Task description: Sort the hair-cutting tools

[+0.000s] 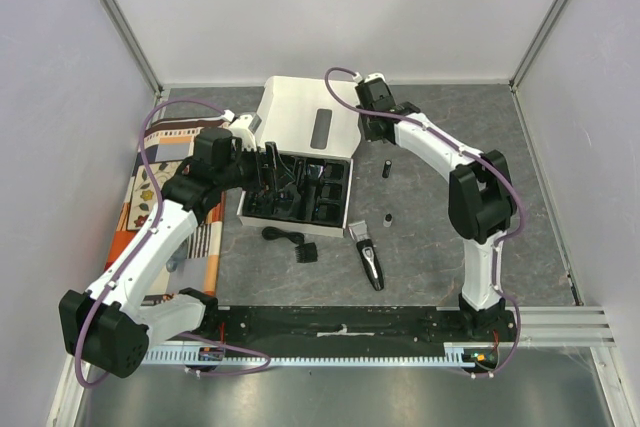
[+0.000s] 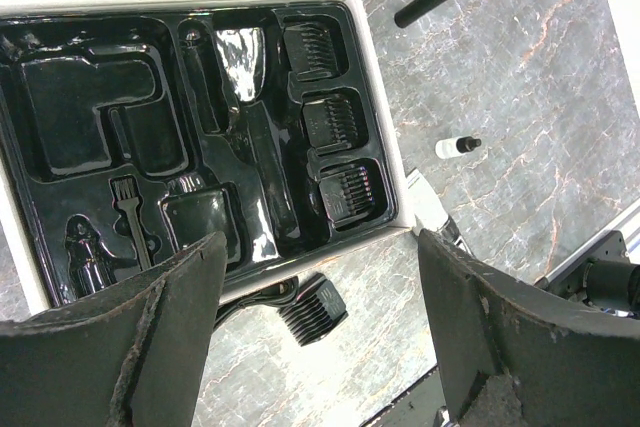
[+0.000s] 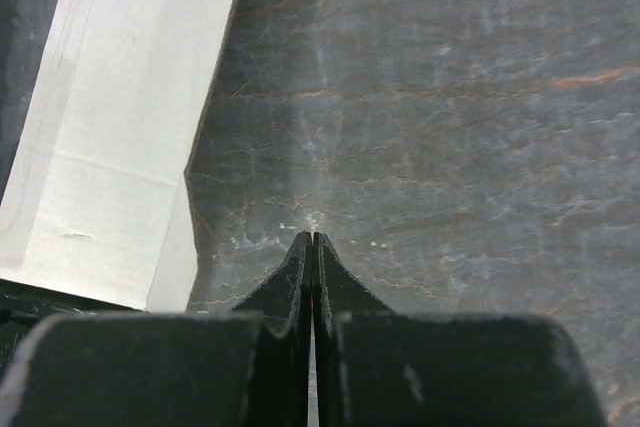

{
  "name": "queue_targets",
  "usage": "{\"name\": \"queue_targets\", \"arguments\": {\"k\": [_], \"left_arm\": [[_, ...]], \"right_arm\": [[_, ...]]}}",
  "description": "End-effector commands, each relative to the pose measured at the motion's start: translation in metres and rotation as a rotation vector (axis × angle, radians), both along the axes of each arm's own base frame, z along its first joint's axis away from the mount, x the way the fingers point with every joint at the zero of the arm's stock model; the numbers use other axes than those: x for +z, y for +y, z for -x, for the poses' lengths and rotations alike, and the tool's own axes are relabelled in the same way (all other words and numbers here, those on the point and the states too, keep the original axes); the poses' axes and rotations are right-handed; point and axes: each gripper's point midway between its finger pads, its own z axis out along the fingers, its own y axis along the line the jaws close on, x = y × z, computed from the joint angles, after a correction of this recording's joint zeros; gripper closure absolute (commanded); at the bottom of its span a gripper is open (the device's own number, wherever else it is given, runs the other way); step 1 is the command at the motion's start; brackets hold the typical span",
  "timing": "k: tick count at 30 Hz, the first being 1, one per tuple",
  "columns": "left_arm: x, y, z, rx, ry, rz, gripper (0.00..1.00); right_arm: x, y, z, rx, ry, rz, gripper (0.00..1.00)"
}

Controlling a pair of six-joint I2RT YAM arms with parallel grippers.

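The black clipper (image 1: pixel 368 257) with its silver blade head lies on the table in front of the box's right corner. A small black comb guard (image 1: pixel 307 250) and the coiled black cable (image 1: pixel 279 235) lie just in front of the box. The guard (image 2: pixel 313 312) and cable (image 2: pixel 255 299) also show in the left wrist view. A dark bottle (image 1: pixel 387 168) and a tiny bottle (image 1: pixel 388 219) lie right of the box. My left gripper (image 1: pixel 272 172) is open and empty above the black tray (image 2: pixel 90 97). My right gripper (image 3: pixel 313 239) is shut and empty, next to the white lid (image 3: pixel 120 147).
The white box (image 1: pixel 300 112) stands open mid-table, and three comb guards (image 2: pixel 335 117) sit in its tray's right-hand slots. A patterned mat (image 1: pixel 150 197) lies at the left under the left arm. Pale walls close in the table on three sides.
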Motion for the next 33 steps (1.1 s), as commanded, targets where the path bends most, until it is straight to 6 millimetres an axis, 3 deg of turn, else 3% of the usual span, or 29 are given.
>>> {"name": "queue_targets", "arguments": {"k": [1,6,10,12,13,14,16,19,20,24,26,33], "left_arm": [[0.009,-0.004,-0.004,-0.001,-0.016,0.043,0.17],[0.008,-0.003,-0.005,0.008,-0.015,0.037,0.17],[0.009,0.005,-0.007,0.049,-0.029,0.014,0.17],[0.007,0.016,-0.011,0.113,-0.032,-0.024,0.17],[0.007,0.022,-0.013,0.145,-0.035,-0.039,0.18],[0.006,0.034,-0.018,0.209,-0.046,-0.075,0.18],[0.005,0.048,-0.021,0.276,-0.048,-0.119,0.18],[-0.009,0.072,-0.028,0.388,-0.013,-0.225,0.28],[-0.008,0.074,-0.03,0.398,-0.012,-0.236,0.32],[-0.014,0.074,-0.032,0.401,0.012,-0.239,0.41],[-0.014,0.073,-0.032,0.396,0.013,-0.231,0.42],[-0.015,0.071,-0.029,0.382,0.012,-0.224,0.4]], "right_arm": [[-0.008,0.031,-0.007,0.048,0.02,-0.11,1.0],[-0.004,0.047,-0.007,0.077,0.017,-0.131,1.0],[0.009,0.031,-0.002,0.019,-0.016,-0.077,1.0],[0.018,0.019,0.008,-0.002,-0.017,-0.051,0.89],[0.019,0.017,0.013,-0.003,-0.009,-0.049,0.74],[0.027,0.019,0.02,0.012,-0.009,-0.064,0.69],[0.02,0.019,0.037,0.019,0.03,-0.06,0.6],[0.022,0.028,0.064,0.039,0.049,-0.096,0.55],[0.012,0.031,0.076,0.05,0.079,-0.104,0.55],[0.005,0.058,0.106,0.078,0.099,-0.177,0.5],[-0.003,0.06,0.117,0.04,0.11,-0.215,0.5],[-0.029,0.085,0.136,-0.02,0.136,-0.325,0.5]]}}
